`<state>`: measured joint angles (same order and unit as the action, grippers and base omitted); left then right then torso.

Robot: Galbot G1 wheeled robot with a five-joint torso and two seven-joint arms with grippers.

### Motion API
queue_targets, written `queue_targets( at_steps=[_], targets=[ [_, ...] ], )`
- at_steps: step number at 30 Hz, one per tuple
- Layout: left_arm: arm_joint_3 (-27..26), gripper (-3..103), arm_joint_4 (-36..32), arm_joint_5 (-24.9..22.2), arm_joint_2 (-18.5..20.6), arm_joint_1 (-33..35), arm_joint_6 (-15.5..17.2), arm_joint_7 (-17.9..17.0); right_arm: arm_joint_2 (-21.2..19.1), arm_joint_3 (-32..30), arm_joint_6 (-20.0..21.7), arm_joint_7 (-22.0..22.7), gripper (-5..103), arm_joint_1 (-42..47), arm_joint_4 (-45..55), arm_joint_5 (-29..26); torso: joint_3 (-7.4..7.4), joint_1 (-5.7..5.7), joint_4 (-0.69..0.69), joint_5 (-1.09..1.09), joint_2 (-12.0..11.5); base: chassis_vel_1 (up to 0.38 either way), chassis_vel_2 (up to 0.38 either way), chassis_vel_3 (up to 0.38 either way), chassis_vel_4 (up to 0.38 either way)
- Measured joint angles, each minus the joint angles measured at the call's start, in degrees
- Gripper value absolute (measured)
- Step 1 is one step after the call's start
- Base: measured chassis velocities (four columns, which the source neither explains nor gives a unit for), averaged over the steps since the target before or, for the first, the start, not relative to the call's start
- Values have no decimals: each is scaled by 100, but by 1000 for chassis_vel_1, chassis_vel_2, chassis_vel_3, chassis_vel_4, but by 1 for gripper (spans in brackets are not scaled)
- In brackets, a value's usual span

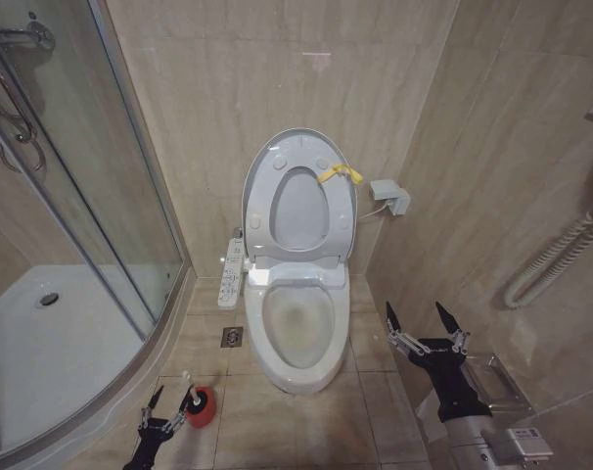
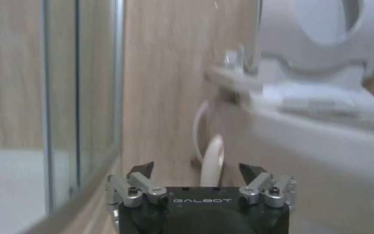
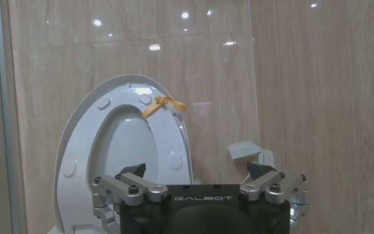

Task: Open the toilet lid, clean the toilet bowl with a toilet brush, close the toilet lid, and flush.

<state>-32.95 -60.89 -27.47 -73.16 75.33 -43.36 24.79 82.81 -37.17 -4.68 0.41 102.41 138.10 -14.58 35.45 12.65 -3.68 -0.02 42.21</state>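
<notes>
Head view: the toilet lid (image 1: 298, 147) stands raised against the back wall together with the seat (image 1: 299, 211), a yellow tag (image 1: 340, 174) at its edge. The toilet bowl (image 1: 296, 328) lies open on the floor tiles, faintly stained inside. The left gripper (image 1: 171, 402) hangs spread open just beside the toilet brush (image 1: 200, 404), near the shower tray (image 1: 42, 343). The right gripper (image 1: 424, 320) hovers wide open and empty to the right of the bowl.

Left wrist view: the left gripper (image 2: 196, 170) holds nothing, the bowl's outer wall (image 2: 330, 161) close by.

Right wrist view: the right gripper (image 3: 198, 169) gapes empty before the upright lid (image 3: 83, 131).

white toilet lid (image 1: 298, 201) w/ yellow tag (image 1: 340, 174), red brush base (image 1: 201, 407), beige tiles (image 1: 218, 88)
</notes>
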Motion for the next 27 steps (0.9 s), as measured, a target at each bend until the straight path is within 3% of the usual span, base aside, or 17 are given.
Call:
queue_targets(
  at_steps=[3, 5, 6, 7, 8, 10, 11, 13, 15, 27],
  targets=[
    [-223, 82, -1106, 153, -93, 440, 396, -639, 0, 0, 0, -1, 100, 0, 0, 0, 0, 0, 2, 1, 0, 0, 0, 0, 0],
    [-275, 82, -1390, 209, -113, 547, 516, -839, 0, 0, 0, 0, 100, 0, 0, 0, 0, 0, 2, 2, 0, 0, 0, 0, 0],
    [-361, 100, -1881, 322, -151, 722, 690, -1206, 0, 0, 0, 0, 100, 0, 0, 0, 0, 0, 2, 3, 1, 0, 0, 0, 0],
    [-438, 100, -2323, 471, -199, 869, 859, -1517, 0, 0, 0, 0, 100, 0, 0, 0, 0, 0, 2, 2, 1, 0, 0, 0, 0],
    [-438, 100, -2323, 471, -199, 869, 859, -1517, 0, 0, 0, 0, 100, 0, 0, 0, 0, 0, 2, 2, 1, 0, 0, 0, 0],
    [-579, 100, -3128, 848, -306, 1164, 1228, -2102, 0, 0, 0, -1, 100, 0, 1, 0, 0, 0, 0, 3, 1, 0, 0, 0, 0],
    [-579, 100, -3128, 848, -306, 1164, 1228, -2102, 0, 0, 0, -1, 100, 0, 1, 0, 0, 0, 0, 3, 1, 0, 0, 0, 0],
    [-625, 100, -4168, 1112, -393, 1641, 1742, -2544, 0, 0, 0, 0, 100, 0, 0, 0, 0, 0, 2, 3, 1, 0, 0, 0, 0],
    [-596, 100, -4904, 1181, -436, 2021, 2037, -2676, 0, 0, 0, 0, 100, 0, 0, 0, -1, -1, 2, 5, 1, 0, 0, 0, 0],
    [-372, 100, -6810, 1201, -630, 2953, 2868, -3205, 0, 0, 0, -1, 100, 0, 0, 0, 0, -1, 1, 2, 1, 0, 0, 0, 0]
  ],
)
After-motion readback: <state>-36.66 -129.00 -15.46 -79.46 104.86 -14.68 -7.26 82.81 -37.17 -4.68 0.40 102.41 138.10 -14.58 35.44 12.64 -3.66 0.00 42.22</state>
